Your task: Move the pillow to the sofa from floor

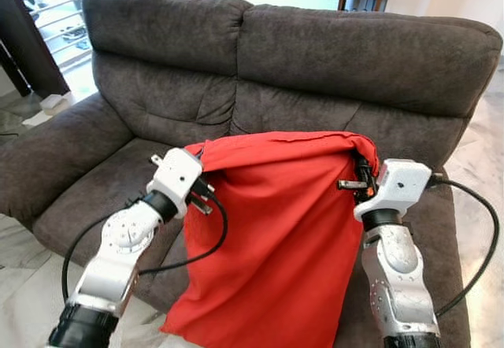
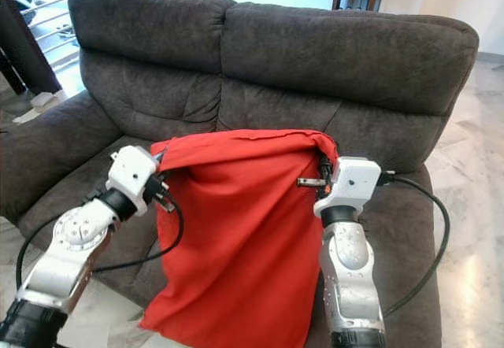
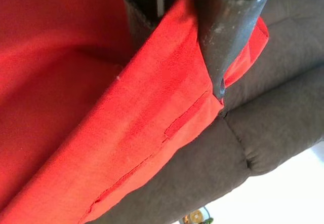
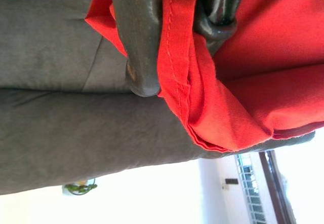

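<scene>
Left gripper (image 1: 206,193) and right gripper (image 1: 358,176) each clenched on a top corner of red pillow (image 1: 268,238), hung mid-frame to clear sofa (image 1: 315,57) seat.

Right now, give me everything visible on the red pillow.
The red pillow is a plain woven-looking fabric cover with a stitched seam, limp and flat. It hangs upright in front of the grey sofa, its top edge folded over and stretched between the left pincer and right pincer, each shut on an upper corner. Its lower end drapes past the seat's front edge.
</scene>
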Robot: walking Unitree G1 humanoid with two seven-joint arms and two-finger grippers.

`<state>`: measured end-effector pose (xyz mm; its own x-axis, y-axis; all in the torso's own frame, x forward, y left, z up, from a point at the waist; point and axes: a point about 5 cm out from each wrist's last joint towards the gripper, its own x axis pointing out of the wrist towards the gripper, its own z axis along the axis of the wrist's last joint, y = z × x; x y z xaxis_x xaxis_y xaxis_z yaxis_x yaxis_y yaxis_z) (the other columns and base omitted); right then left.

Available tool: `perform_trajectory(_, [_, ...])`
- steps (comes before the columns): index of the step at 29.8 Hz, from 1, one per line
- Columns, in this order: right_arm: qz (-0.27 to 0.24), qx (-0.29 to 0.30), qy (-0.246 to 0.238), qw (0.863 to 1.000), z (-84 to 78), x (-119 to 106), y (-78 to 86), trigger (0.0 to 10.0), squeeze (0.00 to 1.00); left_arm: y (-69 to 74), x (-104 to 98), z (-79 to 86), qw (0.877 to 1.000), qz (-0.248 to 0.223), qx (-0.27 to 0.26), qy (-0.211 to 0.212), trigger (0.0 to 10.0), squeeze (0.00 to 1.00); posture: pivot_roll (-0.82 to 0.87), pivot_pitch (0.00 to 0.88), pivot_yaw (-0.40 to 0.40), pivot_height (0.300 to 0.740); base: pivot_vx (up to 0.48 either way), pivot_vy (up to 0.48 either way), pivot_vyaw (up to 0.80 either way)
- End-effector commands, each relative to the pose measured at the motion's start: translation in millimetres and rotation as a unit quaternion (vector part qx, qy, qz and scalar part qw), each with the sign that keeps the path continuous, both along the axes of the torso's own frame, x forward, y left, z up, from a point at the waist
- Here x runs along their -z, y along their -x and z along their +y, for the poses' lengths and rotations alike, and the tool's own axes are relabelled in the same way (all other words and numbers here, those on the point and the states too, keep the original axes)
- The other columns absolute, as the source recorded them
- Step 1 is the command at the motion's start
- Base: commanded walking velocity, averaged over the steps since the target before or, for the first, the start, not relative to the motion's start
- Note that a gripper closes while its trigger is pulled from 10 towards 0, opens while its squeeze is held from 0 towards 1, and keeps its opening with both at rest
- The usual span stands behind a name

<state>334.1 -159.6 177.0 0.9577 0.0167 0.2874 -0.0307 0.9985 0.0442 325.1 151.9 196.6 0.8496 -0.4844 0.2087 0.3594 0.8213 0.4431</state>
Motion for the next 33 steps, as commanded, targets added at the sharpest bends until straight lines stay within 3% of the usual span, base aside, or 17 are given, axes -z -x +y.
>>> perform_trajectory(1, [-0.066,0.070,-0.024,0.995,-29.7,-31,-2.7,10.0,0.00,-4.4,-19,27.1,0.999,-0.032,-0.038,0.008,10.0,0.00,0.01,0.112,0.066,0.740,0.000,0.000,0.00])
perform_trajectory(10, [-0.106,0.059,-0.030,0.992,-22.7,-57,-16.3,10.0,0.00,-11.0,-31,36.6,0.997,-0.055,-0.053,-0.004,10.0,0.00,0.01,0.114,0.064,0.740,0.000,0.000,0.00])
perform_trajectory(17, [-0.112,0.077,-0.029,0.990,-33.5,-62,-20.3,10.0,0.00,-11.3,-35,37.6,0.996,-0.064,-0.056,-0.008,10.0,0.00,0.02,0.115,0.059,0.740,0.000,0.000,0.00])
perform_trajectory(27, [-0.091,0.184,-0.011,0.979,-88.7,-55,-15.7,10.0,0.00,-24.5,-51,42.4,0.994,-0.086,-0.070,-0.025,10.0,0.00,0.02,0.118,0.065,0.740,0.000,0.000,0.00])
perform_trajectory(33, [-0.090,0.201,-0.003,0.975,-98.2,-51,-10.6,10.0,0.00,-30.8,-55,46.3,0.993,-0.086,-0.071,-0.036,10.0,0.00,0.01,0.120,0.071,0.740,0.000,0.000,0.00])
